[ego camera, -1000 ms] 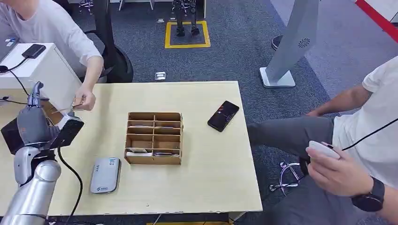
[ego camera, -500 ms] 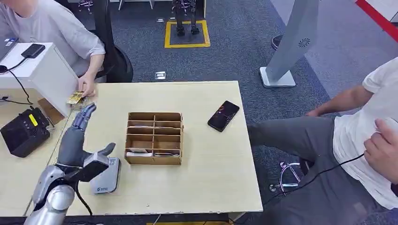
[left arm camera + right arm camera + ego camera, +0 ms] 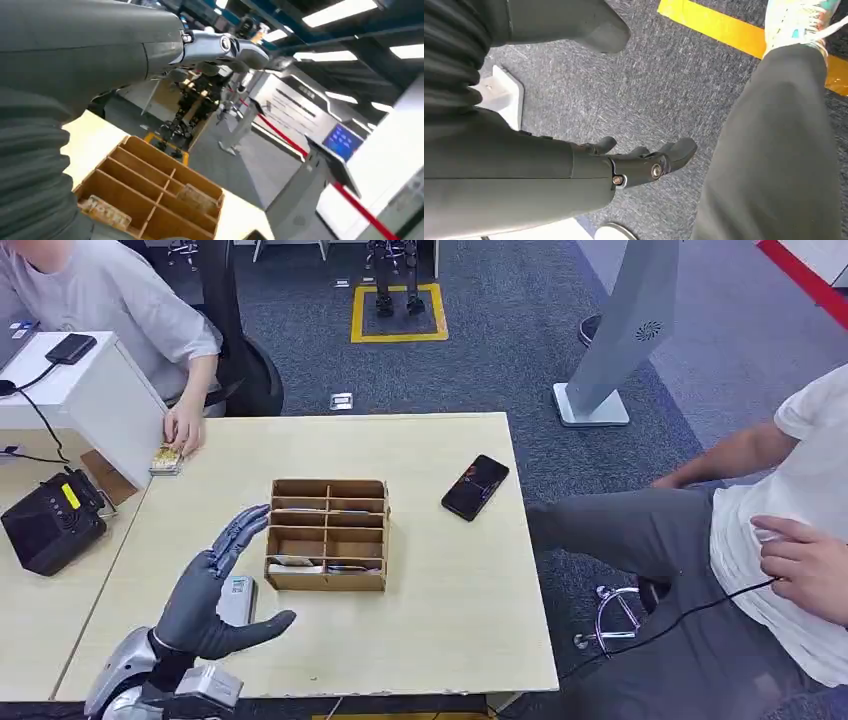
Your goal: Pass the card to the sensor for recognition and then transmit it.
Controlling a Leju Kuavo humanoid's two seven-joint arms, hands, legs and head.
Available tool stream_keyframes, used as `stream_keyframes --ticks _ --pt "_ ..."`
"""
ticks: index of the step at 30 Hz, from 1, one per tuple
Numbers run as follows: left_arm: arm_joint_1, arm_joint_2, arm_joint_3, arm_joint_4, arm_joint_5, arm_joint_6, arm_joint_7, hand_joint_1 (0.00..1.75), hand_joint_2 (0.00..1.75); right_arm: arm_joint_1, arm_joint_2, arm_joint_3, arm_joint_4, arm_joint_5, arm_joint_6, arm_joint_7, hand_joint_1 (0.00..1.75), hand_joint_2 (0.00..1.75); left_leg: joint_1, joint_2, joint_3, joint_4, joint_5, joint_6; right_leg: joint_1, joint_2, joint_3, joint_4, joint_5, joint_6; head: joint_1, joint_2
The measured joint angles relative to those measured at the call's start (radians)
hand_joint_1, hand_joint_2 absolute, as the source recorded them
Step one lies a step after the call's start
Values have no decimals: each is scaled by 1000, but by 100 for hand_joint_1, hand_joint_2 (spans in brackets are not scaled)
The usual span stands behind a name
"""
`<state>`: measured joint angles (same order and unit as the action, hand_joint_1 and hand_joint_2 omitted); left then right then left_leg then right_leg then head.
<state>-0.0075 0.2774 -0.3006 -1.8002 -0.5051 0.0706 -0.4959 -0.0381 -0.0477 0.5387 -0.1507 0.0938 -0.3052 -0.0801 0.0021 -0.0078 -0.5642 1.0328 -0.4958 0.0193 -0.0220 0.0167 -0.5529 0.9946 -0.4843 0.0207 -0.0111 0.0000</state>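
Left hand (image 3: 215, 590) empty, fingers spread, low in frame's lower left, hovering over the sensor (image 3: 236, 600) beside the organizer (image 3: 328, 535); could knock either. Card (image 3: 165, 460) sits far off, upper left counter edge under a person's hand (image 3: 186, 426); collision risk there. Right hand (image 3: 644, 162) hangs empty, fingers loosely curled, over the floor.

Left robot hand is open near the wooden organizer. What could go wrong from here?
1. The left robot hand hovers with fingers spread beside the wooden organizer; reaching in could nudge or tip it.
2. It hangs over the grey card reader, partly hiding it, so a descent may bump it.
3. The cards stand on edge in narrow compartments, so a grasp may slip.
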Motion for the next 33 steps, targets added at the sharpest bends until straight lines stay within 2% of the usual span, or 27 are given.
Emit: stream_keyframes --ticks 4,5,7,10,12,17,33 --pt "27 55 -10 -13 -96 13 0 0 175 -1 -3 -2 0 0 1 -2 0 175 0 0 0 0 0 0 0 0 0 0 0 0 0 0" --pt "31 69 -18 -14 -156 25 6 0 175 0 -3 -2 0 0 2 -2 0 175 1 0 0 0 0 0 0 0 0 0 0 0 0 0" --pt "30 98 -37 -14 -286 59 52 0 175 -1 -4 -2 0 0 3 0 0 175 1 -1 0 0 0 0 0 -1 0 0 0 0 0 0" --pt "3 146 -82 -9 -505 138 175 0 175 -2 -5 -2 0 0 3 -2 0 175 1 -1 0 0 1 0 0 -1 0 0 0 0 0 0" --pt "-25 167 -107 7 -592 166 236 0 175 -3 -5 -2 0 0 3 -2 0 175 1 -1 0 0 1 0 0 -1 0 0 0 0 0 0" --pt "-71 176 -131 69 -615 173 295 0 175 -3 -4 -2 0 -1 3 6 0 175 1 -1 0 0 2 0 0 0 0 0 1 0 0 0" --pt "-101 178 -145 174 -609 150 320 0 175 -3 -4 -2 0 0 4 14 0 175 1 -1 0 0 2 0 0 0 0 0 1 0 0 0"
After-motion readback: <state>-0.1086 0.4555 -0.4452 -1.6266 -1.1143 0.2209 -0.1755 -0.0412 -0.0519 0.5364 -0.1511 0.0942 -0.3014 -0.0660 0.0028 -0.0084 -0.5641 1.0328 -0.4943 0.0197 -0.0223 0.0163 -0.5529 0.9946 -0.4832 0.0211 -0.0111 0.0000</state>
